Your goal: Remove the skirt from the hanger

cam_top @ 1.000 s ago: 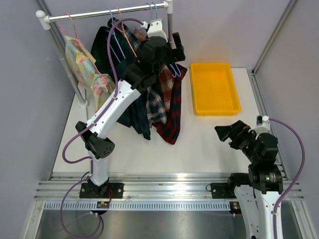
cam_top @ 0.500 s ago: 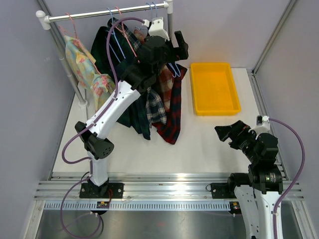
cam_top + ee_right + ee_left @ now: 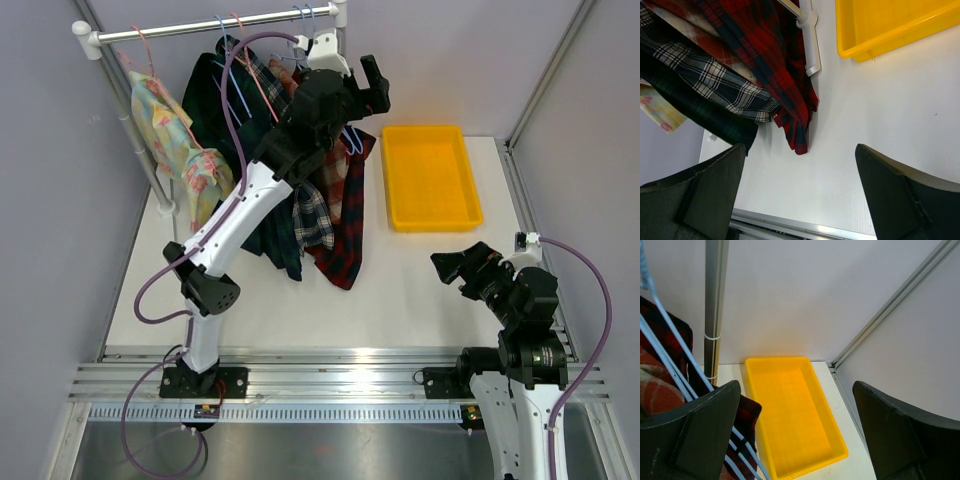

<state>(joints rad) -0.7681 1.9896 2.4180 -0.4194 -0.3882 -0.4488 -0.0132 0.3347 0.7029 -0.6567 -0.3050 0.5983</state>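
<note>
- Presently, the red plaid skirt (image 3: 340, 215) is hanging from a blue hanger (image 3: 350, 140) at the right end of the rail (image 3: 200, 27), and its hem is trailing down onto the table (image 3: 400, 290).
- Other garments, a dark green one (image 3: 265, 235) and a black-and-white check one (image 3: 312, 215), are crowding against it, so I am only judging that the red one is the skirt meant.
- The left gripper (image 3: 362, 90) is hovering high beside the rack's right post (image 3: 715, 300), with its fingers spread wide and holding nothing.
- In its wrist view the thin blue hanger wires are passing just beside its left finger (image 3: 710, 415), with red cloth (image 3: 660, 385) behind them.
- The right gripper (image 3: 462, 266) is hanging low over the table, well apart from the rack, its fingers likewise spread and empty.
- The skirt is looking light, soft and floppy; it is likely going to fold and drag, not lift as one piece.
- Taking hold at the waistband, close under the hanger, is seeming the best choice, since a pinch on the hem is likely only going to stretch the cloth.
- The hanger is looking thin and light, so it is probably going to swing or ride along unless something is steadying it.
- How the skirt is fastened to the hanger is hidden behind the left arm.
- A yellow tray (image 3: 430, 130) is sitting on the table just right of the rack.
</note>
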